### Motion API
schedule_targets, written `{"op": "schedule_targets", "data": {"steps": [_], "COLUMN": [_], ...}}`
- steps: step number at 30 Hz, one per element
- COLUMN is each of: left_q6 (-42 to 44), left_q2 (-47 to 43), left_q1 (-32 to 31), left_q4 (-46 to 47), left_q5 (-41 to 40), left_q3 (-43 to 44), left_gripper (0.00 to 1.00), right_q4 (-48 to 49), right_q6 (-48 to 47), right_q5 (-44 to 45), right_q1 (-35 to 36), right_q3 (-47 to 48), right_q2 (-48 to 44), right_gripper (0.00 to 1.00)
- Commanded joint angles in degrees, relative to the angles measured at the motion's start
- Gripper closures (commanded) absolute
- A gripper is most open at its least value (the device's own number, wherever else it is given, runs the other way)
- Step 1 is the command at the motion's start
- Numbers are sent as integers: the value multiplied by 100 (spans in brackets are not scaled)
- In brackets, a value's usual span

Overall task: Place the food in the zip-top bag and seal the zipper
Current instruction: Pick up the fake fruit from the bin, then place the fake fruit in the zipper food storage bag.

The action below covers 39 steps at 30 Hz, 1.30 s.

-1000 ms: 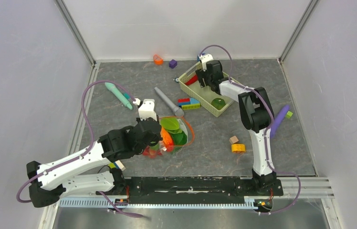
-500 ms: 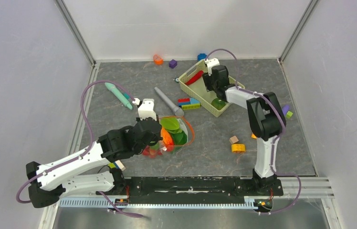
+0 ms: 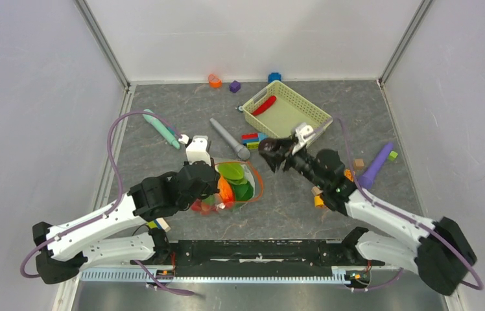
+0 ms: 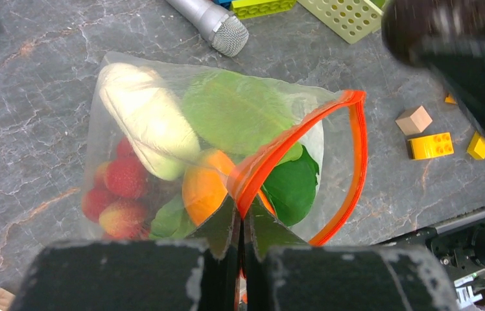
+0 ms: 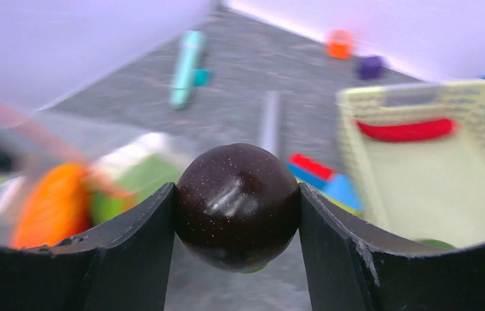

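The clear zip-top bag (image 4: 130, 91) is held up open by my left gripper, its orange-red zipper (image 4: 357, 149) looped wide. Inside lie a white radish (image 4: 146, 120), a bok choy leaf (image 4: 240, 110), red berries (image 4: 120, 188), an orange piece (image 4: 204, 184) and a green piece (image 4: 295, 188). My left gripper (image 4: 241, 210) is shut on the zipper's near edge. My right gripper (image 5: 236, 207) is shut on a round dark purple piece (image 5: 236, 194). In the top view the right gripper (image 3: 271, 153) hangs just right of the bag (image 3: 236, 184). A red piece (image 3: 266, 105) lies in the basket.
The pale green basket (image 3: 290, 115) stands at the back right. A teal stick (image 3: 162, 128), a grey stick (image 3: 229, 138) and a purple stick (image 3: 376, 167) lie about. Coloured bricks (image 3: 256, 140), a yellow block (image 3: 319, 201) and small blocks (image 3: 214, 80) are scattered.
My right arm left the basket and swung down-left toward the bag, its jaws now closed on the dark purple piece. The left arm and bag have not moved.
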Motion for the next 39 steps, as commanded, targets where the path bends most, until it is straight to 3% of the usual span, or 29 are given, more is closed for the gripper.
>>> {"op": "schedule_targets", "data": {"steps": [1,5,12,22,27,29,39], "left_q6": [-274,-255,-75,323,504,536,587], "left_q2": [-198,-208,-145,-164,-210,-222,-498], "left_q1": [28,23,26,23,27,28,23], "left_q4": [-115,-209,-304,-210,-140,-125,271], "left_q5": [156,278,710,1738,2175,2311,2569], "left_q3": [157,194,303,439,518,537,417], "left_gripper": [97,97,97,98,98,98,98], "right_q4": [965,1157,1145,1050,1081,1120,781], "right_q6": [613,662,452,298,560,612,575], "right_q5": [-1109,-1649,-1115,2109,3002,3212,4641], "right_q1": [587,1190,2207,3018,3247,3312,3559], "right_q3": [-773,-1020,-787,-4,250,299,411], "right_q2": [-1015,-1341,-470,503,829,944,1385], "right_gripper": [77,76,74,70,68,58,52]}}
